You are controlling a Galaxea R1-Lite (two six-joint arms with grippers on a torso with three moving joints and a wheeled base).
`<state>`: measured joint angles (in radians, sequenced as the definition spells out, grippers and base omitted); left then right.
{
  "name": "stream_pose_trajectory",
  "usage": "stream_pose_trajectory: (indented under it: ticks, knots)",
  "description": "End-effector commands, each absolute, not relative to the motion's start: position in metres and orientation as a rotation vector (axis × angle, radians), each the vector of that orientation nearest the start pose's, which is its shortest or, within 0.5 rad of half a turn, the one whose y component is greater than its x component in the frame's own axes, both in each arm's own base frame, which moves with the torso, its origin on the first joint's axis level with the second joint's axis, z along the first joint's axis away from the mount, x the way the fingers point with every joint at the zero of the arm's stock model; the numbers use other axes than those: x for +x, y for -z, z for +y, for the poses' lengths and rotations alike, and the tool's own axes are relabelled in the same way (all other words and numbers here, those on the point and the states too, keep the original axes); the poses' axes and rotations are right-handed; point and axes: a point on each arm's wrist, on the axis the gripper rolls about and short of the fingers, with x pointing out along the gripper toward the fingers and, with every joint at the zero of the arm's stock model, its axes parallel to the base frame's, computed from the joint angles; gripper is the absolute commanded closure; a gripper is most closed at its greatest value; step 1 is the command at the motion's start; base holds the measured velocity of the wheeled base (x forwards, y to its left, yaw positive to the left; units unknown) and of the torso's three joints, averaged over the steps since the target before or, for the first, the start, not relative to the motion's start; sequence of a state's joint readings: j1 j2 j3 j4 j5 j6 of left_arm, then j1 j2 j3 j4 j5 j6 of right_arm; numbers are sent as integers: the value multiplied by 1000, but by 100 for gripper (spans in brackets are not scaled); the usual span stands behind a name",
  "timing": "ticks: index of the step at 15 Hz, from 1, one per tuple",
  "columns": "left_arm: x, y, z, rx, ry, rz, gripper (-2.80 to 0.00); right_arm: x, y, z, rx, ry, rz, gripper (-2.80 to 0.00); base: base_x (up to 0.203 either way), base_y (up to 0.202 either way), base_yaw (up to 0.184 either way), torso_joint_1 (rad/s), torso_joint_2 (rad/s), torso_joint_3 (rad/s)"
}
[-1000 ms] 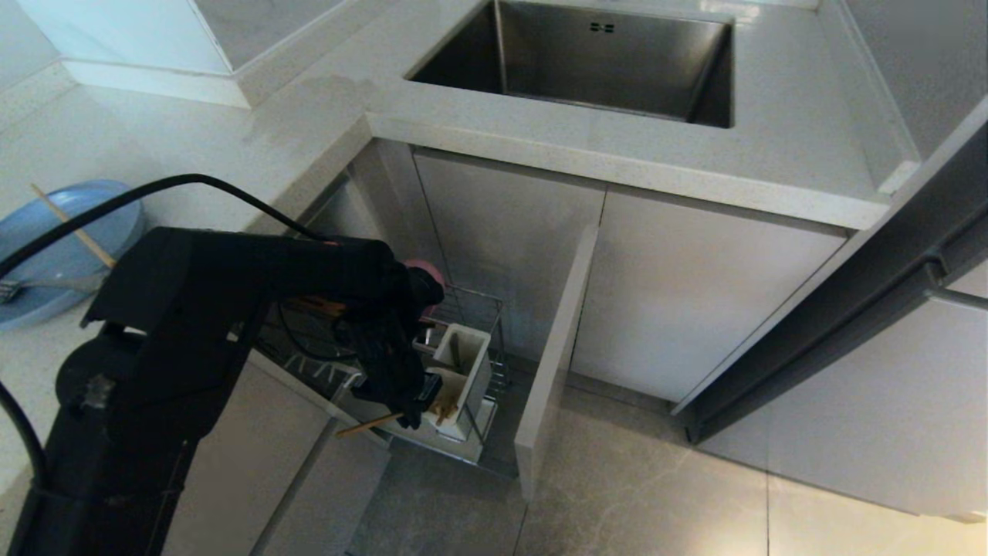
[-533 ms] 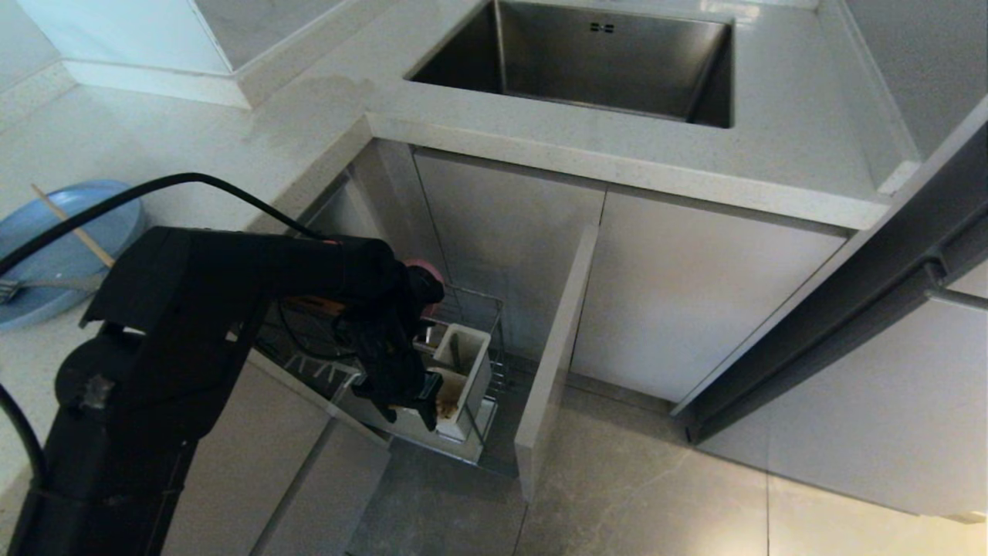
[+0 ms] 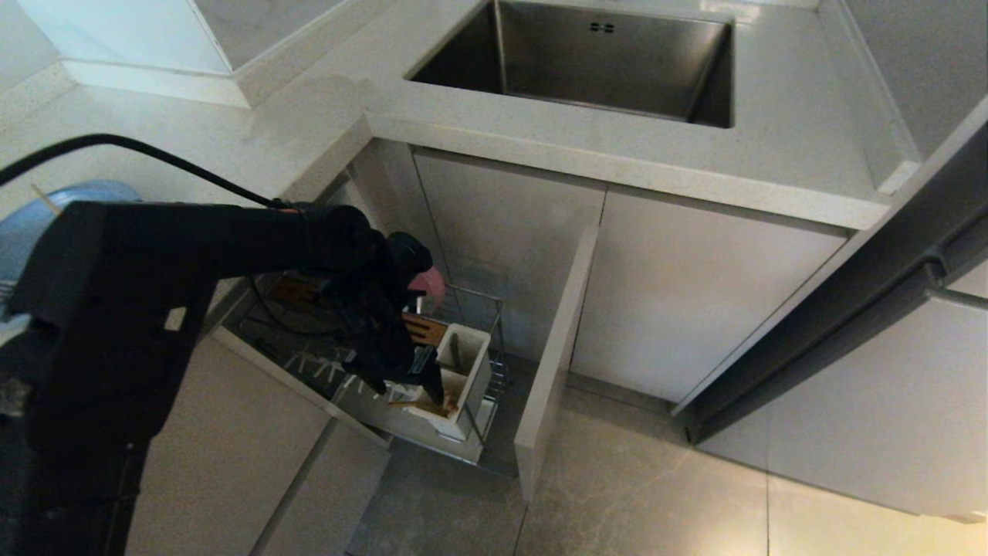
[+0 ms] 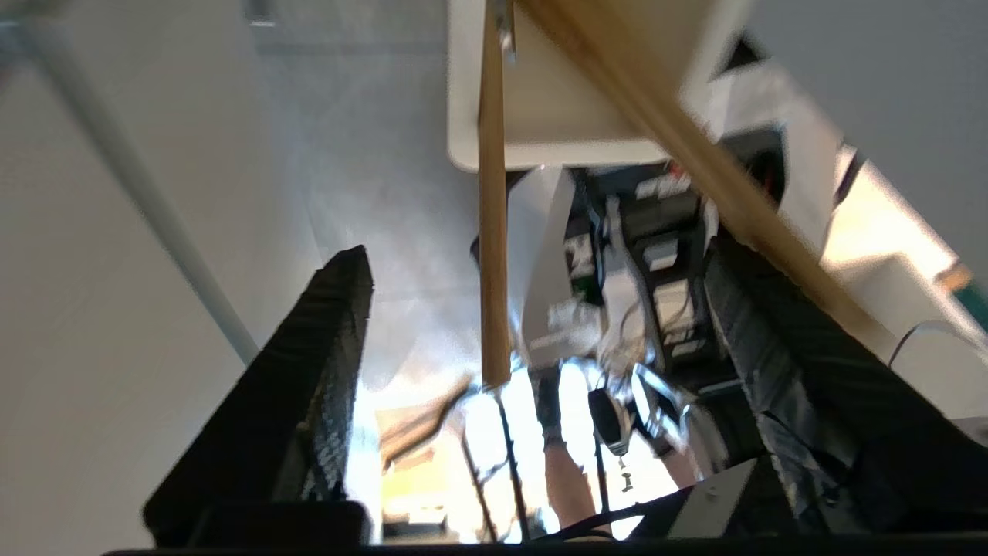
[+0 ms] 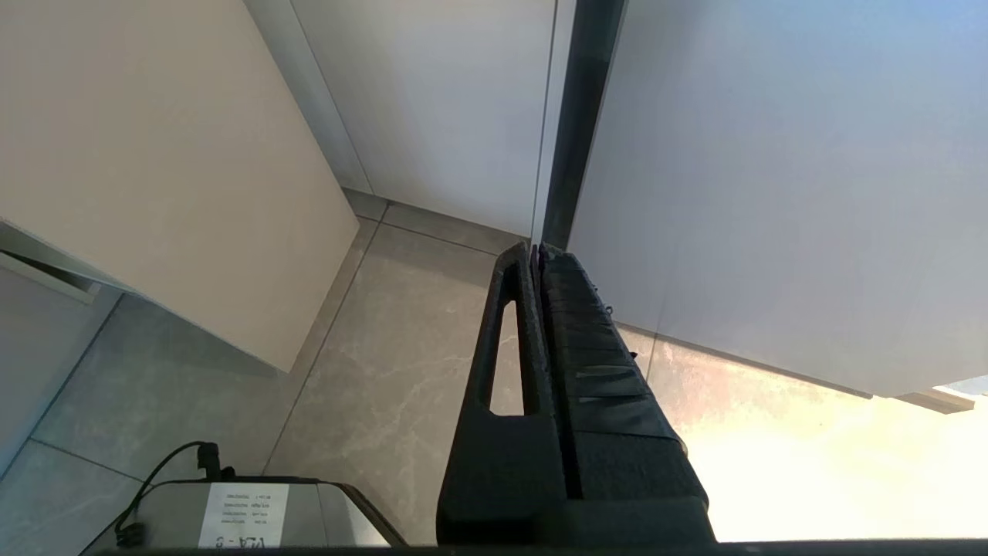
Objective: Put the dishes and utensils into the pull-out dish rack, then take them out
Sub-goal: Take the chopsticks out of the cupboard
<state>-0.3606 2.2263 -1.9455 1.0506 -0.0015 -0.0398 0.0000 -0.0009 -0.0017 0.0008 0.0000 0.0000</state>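
My left gripper (image 3: 409,388) hangs open just above the white utensil box (image 3: 465,369) at the front of the pull-out dish rack (image 3: 494,340). In the left wrist view one wooden chopstick stands loose between the spread fingers (image 4: 324,371) and another slants across the right finger's tip, their far ends in the box (image 4: 540,116); neither finger touches the first. The chopsticks (image 3: 423,403) show at the box's near corner. A pink bowl (image 3: 429,284) sits in the rack behind the wrist. The blue plate (image 3: 31,220) lies on the counter at far left, mostly hidden by my arm. My right gripper (image 5: 536,249) is shut and empty, low over the floor.
The rack's beige panel front (image 3: 552,355) juts out into the floor space right of the box. A steel sink (image 3: 587,62) is set in the counter behind. Closed cabinet doors (image 3: 695,286) line the right side. A grey unit (image 5: 231,510) rests on the floor tiles near the right gripper.
The left gripper has opened and let go of the chopstick, which now rests in the utensil box. The arm has lifted and pulled back, covering more of the blue plate.
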Motion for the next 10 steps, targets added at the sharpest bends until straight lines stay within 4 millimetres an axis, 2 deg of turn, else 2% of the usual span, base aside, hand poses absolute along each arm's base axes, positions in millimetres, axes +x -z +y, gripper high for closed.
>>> stream_pose_trajectory:
  ticks: [1,2,3,7,10]
  knots:
    - [357,-192,-134,187,280,1253,-280,-23,-76,0,0,0,0,0,0,0,0,0,0,0]
    - [351,-205,-131,175,276,1223,-280,-23,-76,0,0,0,-1,0,0,0,0,0,0,0]
    - [345,-216,-129,167,275,1196,0,-23,-76,0,0,0,-2,0,0,0,0,0,0,0]
    - [320,-255,-120,144,284,1090,0,-23,-76,0,0,0,-1,0,0,0,0,0,0,0]
    - [293,-290,-111,123,302,981,0,-23,-76,0,0,0,-1,0,0,0,0,0,0,0]
